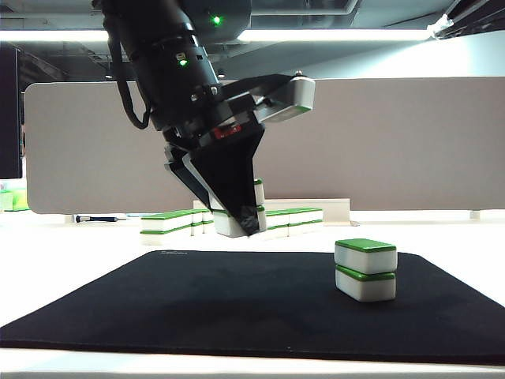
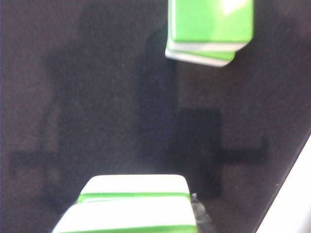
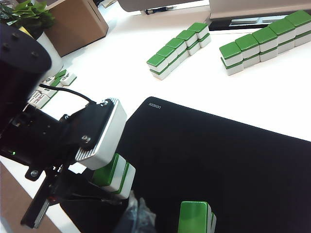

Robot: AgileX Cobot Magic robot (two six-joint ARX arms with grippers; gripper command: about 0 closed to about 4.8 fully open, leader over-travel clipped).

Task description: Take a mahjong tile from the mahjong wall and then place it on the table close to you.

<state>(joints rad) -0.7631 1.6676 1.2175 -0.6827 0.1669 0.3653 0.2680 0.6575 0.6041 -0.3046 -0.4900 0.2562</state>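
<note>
Left gripper [image 1: 237, 212] hanging above the black mat [image 1: 237, 304], toward its far edge, jaws clamping a stack of two green-backed tiles [image 3: 114, 175]; the same held tiles [image 2: 133, 204] filling the near edge of the left wrist view. Behind it, the mahjong wall [image 1: 177, 220] running along the white table [image 1: 71, 260] beyond the mat's far edge. Right of centre, a lone two-tile stack [image 1: 365, 270] sitting on the mat near its right edge. Right gripper showing only as blurred fingertips at the bottom edge of the right wrist view; cannot tell its opening
</note>
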